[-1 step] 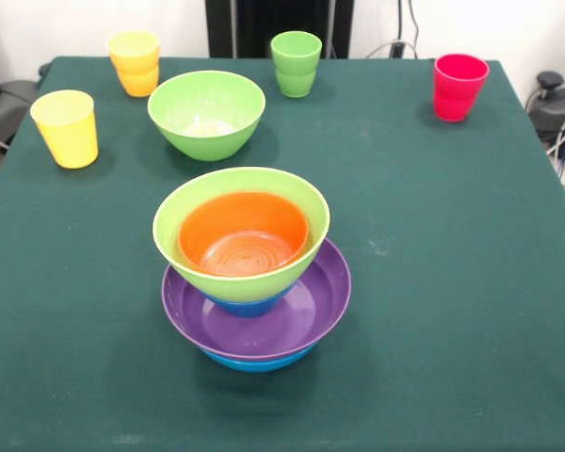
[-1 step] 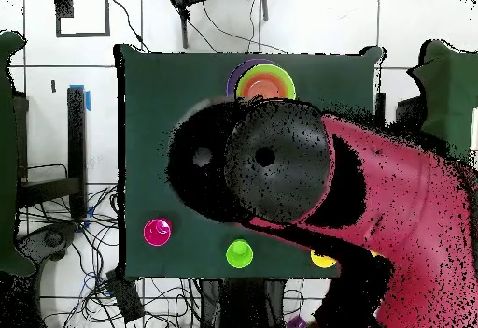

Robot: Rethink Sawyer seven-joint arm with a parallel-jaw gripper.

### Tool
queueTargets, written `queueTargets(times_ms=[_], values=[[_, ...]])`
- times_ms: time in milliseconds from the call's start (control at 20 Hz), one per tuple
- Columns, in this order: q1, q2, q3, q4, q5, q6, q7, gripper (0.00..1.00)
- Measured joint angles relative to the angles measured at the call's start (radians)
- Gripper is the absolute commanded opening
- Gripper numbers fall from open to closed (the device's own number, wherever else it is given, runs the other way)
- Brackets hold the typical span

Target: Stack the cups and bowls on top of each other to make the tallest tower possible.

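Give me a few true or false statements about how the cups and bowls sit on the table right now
1. The orange bowl sits inside a light green bowl atop the tower. True.
2. The purple bowl is the topmost piece. False: it lies near the bottom, above a blue bowl.
3. The red cup stands alone on the table. True.
4. The second light green bowl holds a cup. False: no cup is in it.
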Motion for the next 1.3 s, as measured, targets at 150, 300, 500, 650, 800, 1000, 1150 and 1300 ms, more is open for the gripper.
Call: queueTargets(times_ms=[150, 300, 500, 650, 800, 1000, 1150, 1300], values=[[0.0, -0.067, -0.019, 0.119, 0.0, -0.058, 0.0, 1.0], [0.0, -0.111, -0.025, 0.197, 0.0, -0.096, 0.0, 1.0], [-0.004, -0.153, -0.025, 0.281, 0.0, -0.138, 0.0, 1.0], [-0.012, -0.177, -0.025, 0.336, 0.0, -0.171, 0.0, 1.0], [-0.024, -0.194, -0.025, 0.386, 0.0, -0.199, 0.0, 1.0], [-0.043, -0.204, -0.025, 0.424, 0.0, -0.227, 0.0, 1.0], [-0.061, -0.207, -0.023, 0.446, 0.0, -0.245, 0.0, 1.0], [-0.087, -0.207, -0.015, 0.474, 0.0, -0.27, 0.0, 1.0]])
